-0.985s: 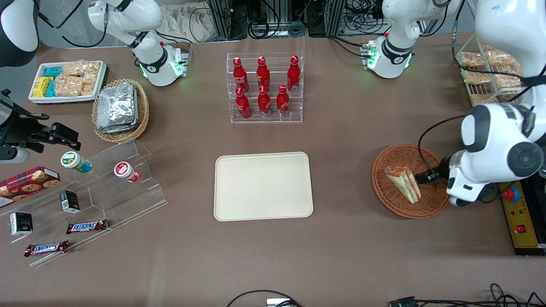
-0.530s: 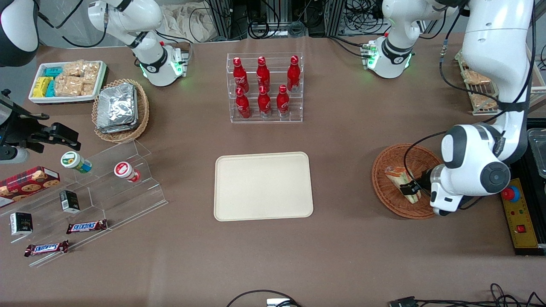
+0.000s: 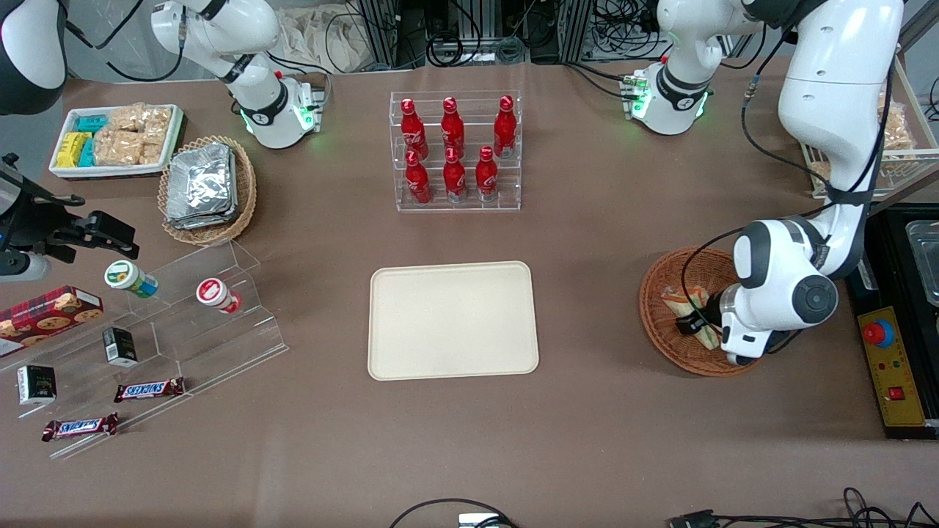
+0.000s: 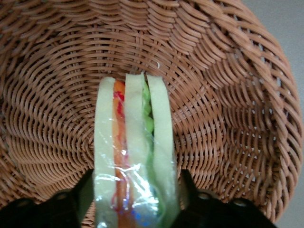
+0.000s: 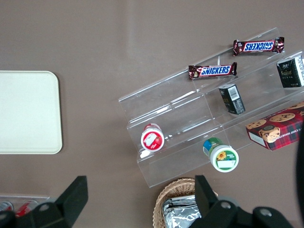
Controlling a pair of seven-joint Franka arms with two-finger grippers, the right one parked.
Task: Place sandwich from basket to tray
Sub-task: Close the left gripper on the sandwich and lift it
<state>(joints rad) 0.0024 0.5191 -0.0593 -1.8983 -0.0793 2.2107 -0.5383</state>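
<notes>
The sandwich (image 3: 678,299), a clear-wrapped wedge with pale bread and green and orange filling, lies in the reddish-brown wicker basket (image 3: 660,334) toward the working arm's end of the table. My left gripper (image 3: 695,323) is down in the basket, open, with one finger on each side of the sandwich. In the left wrist view the sandwich (image 4: 133,152) stands on edge between the dark fingers (image 4: 84,190) of the gripper (image 4: 135,185), over the basket weave (image 4: 228,118). The cream tray (image 3: 452,320) lies bare at the table's middle and also shows in the right wrist view (image 5: 26,111).
A clear rack of red bottles (image 3: 455,150) stands farther from the camera than the tray. A wire rack of snack packets (image 3: 891,143) and a yellow control box (image 3: 891,374) are beside the basket. A foil-packet basket (image 3: 207,187) and an acrylic shelf (image 3: 169,323) are toward the parked arm's end.
My left arm has come down into the basket, and the gripper has lowered over the sandwich until its fingers straddle it. The sandwich has stayed in the basket.
</notes>
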